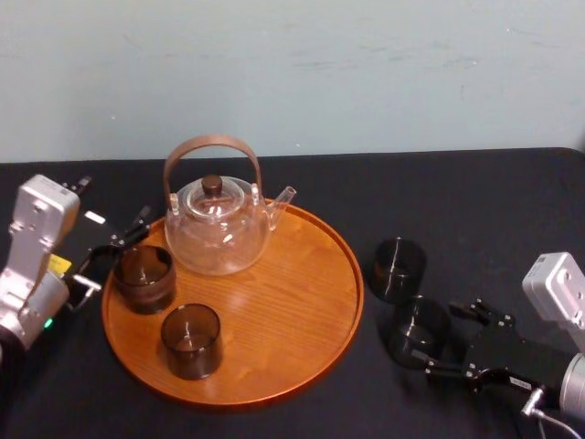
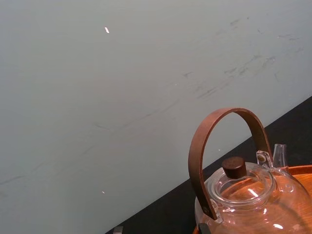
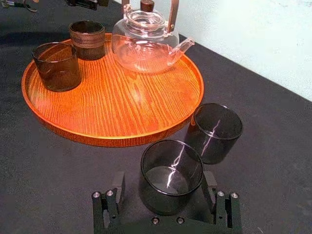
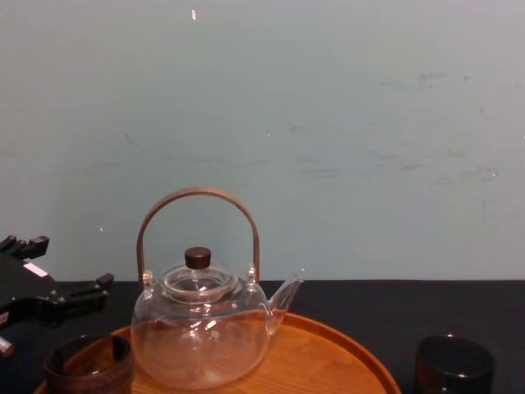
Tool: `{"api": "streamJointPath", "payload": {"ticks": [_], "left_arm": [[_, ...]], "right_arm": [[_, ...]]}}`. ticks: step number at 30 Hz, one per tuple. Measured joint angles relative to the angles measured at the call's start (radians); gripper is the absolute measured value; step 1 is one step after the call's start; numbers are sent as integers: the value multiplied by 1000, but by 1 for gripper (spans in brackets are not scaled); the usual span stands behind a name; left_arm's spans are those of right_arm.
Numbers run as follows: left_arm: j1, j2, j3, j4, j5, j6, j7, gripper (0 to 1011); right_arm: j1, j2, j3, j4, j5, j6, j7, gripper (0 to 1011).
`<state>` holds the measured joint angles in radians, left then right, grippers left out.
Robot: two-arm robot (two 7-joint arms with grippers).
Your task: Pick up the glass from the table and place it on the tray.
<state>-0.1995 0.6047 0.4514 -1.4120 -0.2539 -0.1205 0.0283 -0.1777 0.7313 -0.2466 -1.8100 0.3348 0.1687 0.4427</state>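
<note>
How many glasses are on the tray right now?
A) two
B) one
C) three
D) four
A: the left-rim glass and the front glass stand on the tray by the teapot. The far glass and the near glass are on the table to its right, the near one between the right gripper's open fingers.
</note>
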Motion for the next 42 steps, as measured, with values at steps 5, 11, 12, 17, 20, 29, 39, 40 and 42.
{"api": "streamJointPath", "payload": {"ticks": [5, 11, 12, 17, 20, 29, 39, 40, 42], "left_arm": [[0, 0, 0, 0, 0, 0, 0, 1001], [0, 0, 0, 0, 0, 0, 0, 1001], [0, 0, 0, 0, 0, 0, 0, 1001], [0, 0, 0, 0, 0, 0, 0, 1001], [0, 0, 0, 0, 0, 0, 0, 1001], [0, 0, 0, 0, 0, 0, 0, 1001], [0, 0, 0, 0, 0, 0, 0, 1002], [0, 0, 0, 0, 0, 0, 0, 1001], [0, 0, 0, 0, 0, 0, 0, 1001]], "right_arm": [[2, -9, 4, 8, 0, 9, 0, 1002], [10, -18, 4, 16, 0, 14, 1, 1002], [12, -20, 3, 19, 0, 15, 3, 1002], [24, -27, -4, 29, 0, 17, 9, 1002], [29, -28, -7, 33, 0, 20, 13, 1002], [52, -38, -21, 54, 7, 36, 19, 1002], [76, -45, -32, 77, 18, 49, 19, 1002], [78, -46, -33, 79, 18, 49, 19, 1002], [82, -47, -35, 81, 20, 51, 19, 1002]]}}
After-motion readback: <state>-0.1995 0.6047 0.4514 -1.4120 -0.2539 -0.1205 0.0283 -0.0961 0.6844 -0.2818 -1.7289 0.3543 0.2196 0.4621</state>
